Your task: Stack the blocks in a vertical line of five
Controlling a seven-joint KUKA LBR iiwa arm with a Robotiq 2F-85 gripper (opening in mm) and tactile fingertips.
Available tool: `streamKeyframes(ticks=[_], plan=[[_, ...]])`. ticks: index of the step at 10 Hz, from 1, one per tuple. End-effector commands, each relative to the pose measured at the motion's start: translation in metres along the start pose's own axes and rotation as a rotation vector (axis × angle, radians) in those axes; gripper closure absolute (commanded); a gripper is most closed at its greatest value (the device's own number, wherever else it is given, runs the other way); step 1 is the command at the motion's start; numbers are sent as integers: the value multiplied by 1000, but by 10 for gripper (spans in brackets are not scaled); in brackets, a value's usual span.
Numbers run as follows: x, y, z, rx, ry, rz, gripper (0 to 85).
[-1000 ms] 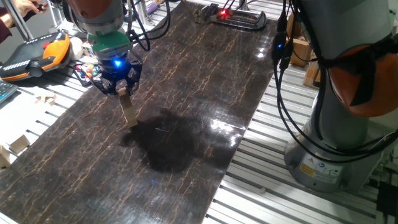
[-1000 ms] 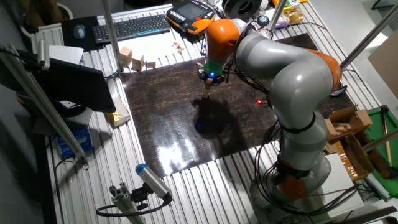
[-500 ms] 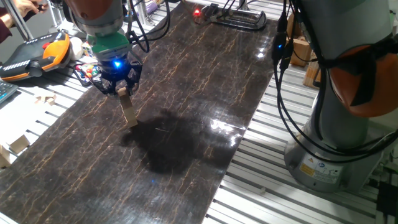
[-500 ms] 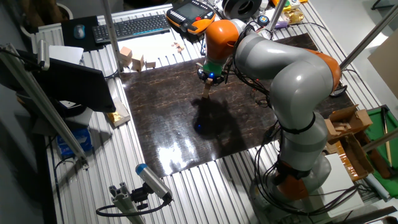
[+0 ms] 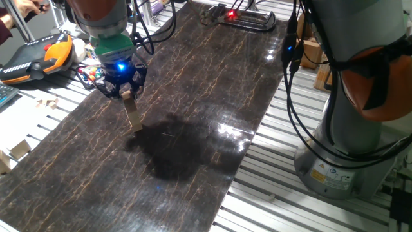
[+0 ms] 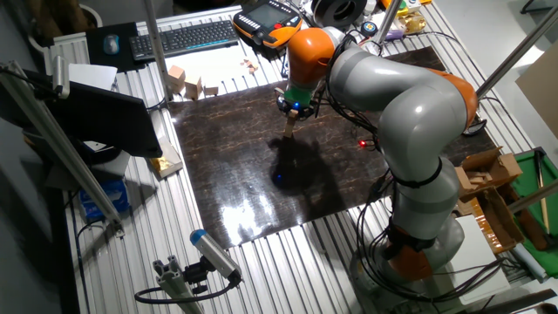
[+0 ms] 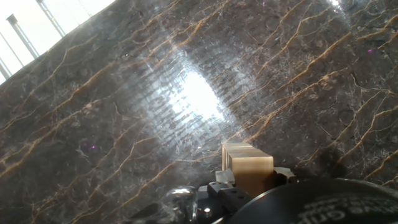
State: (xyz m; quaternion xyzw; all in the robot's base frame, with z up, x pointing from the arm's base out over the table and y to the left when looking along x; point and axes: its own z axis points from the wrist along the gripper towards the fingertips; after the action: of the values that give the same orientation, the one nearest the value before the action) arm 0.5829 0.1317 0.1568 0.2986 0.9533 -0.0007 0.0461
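A thin vertical stack of small tan wooden blocks [image 5: 133,115] stands on the dark marble-patterned table top [image 5: 193,96], near its left side. It also shows in the other fixed view [image 6: 289,129]. My gripper [image 5: 127,94] hangs straight over the stack, and its fingertips close around the top block. In the hand view the top block [image 7: 247,167] sits tightly between the two fingers, with lower blocks just visible behind it. The gripper [image 6: 293,115] glows blue at its base. How many blocks are in the stack is too small to tell.
An orange teach pendant [image 5: 37,55] and a multicoloured cube [image 5: 90,74] lie beyond the table's left edge. Larger pale wooden pieces [image 6: 185,83] sit on the slatted frame beside a keyboard [image 6: 187,37]. A black device with a red light [image 5: 241,16] lies at the far end. The arm's base [image 5: 347,129] stands at the right.
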Motion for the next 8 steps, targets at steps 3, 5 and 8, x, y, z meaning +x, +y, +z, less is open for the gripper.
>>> streamKeyframes(ticks=[3, 5, 8], plan=[[0, 0, 0, -2, -1, -1, 487], [0, 0, 0, -3, -2, 3, 480], [0, 0, 1, -2, -3, 9, 470]])
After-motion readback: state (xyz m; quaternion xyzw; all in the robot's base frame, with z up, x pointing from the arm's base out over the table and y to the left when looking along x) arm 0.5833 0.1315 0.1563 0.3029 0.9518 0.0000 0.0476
